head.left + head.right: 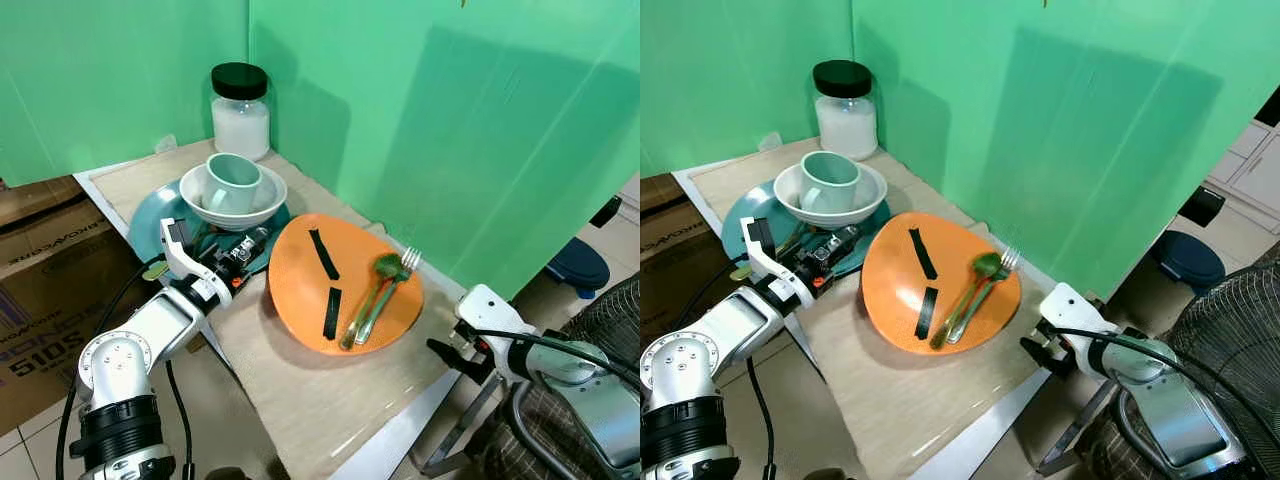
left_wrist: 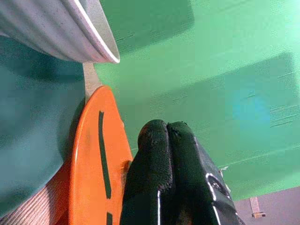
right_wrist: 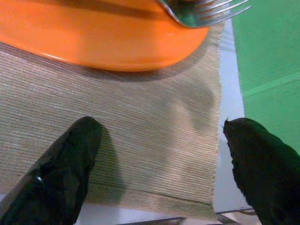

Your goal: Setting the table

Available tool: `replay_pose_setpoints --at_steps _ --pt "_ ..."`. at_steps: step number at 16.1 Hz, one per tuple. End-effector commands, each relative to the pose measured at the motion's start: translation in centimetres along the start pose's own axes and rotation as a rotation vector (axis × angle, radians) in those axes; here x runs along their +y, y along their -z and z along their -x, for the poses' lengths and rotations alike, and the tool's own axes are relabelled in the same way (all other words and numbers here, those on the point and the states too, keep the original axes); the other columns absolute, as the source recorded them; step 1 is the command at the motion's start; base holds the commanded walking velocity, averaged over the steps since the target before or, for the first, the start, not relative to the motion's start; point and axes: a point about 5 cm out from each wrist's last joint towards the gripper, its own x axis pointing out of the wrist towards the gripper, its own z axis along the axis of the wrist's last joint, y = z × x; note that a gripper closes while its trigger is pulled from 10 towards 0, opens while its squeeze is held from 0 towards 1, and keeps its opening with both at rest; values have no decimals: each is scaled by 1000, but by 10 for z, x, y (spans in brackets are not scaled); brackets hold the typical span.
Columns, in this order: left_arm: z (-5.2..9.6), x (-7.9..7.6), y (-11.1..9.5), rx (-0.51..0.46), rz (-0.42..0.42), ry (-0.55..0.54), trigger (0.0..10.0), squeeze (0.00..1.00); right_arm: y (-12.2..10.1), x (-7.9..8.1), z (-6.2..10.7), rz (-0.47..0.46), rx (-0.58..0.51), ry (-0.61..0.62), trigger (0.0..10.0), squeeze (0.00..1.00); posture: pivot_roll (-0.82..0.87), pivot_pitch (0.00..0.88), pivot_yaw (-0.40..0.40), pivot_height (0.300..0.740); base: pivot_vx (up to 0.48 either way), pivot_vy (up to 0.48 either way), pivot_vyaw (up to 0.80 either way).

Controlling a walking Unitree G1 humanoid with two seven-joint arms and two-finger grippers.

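Note:
An orange plate [image 1: 300, 290] lies on a beige placemat [image 1: 330, 395], carrying two black strips, a green-handled spoon [image 1: 372, 290] and a fork [image 1: 392, 285]. Behind it a teal plate [image 1: 150, 215] holds a white bowl [image 1: 262, 200] with a mint cup [image 1: 232, 182] inside. My left gripper [image 1: 252, 245] is shut and empty, held well above the teal plate's edge beside the orange plate [image 2: 89, 154]; its fingers [image 2: 164, 159] press together. My right gripper [image 3: 160, 125] stands open over the placemat's corner, just short of the orange plate [image 3: 93, 42], nothing between its fingers [image 3: 70, 154].
A white jar [image 1: 240, 112] with a black lid stands at the back of the table. Green screens [image 1: 450, 120] close off the far sides. Cardboard boxes [image 1: 40, 260] sit to the left; a fan [image 1: 610, 320] and a blue bin [image 1: 578, 265] are on the right.

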Motion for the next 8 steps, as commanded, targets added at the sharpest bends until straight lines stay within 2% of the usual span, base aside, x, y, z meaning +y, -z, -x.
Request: replay_pose_setpoints --at_steps 1,3,5,8 --pt "-2 -6 1 11 -10 36 0 0 6 -8 2 15 38 32 10000 0 59 0 -117 740 0 0 0" --pt "-1 -5 2 27 -27 25 0 0 9 -10 2 17 43 48 10000 0 61 0 -116 740 0 0 0" --pt "-1 -6 6 73 -80 14 0 0 15 -14 3 33 67 63 10000 0 61 0 -116 740 0 0 0" --pt "-2 -9 7 92 -106 23 0 0 24 -31 6 45 104 146 10000 0 63 0 -112 740 0 0 0"
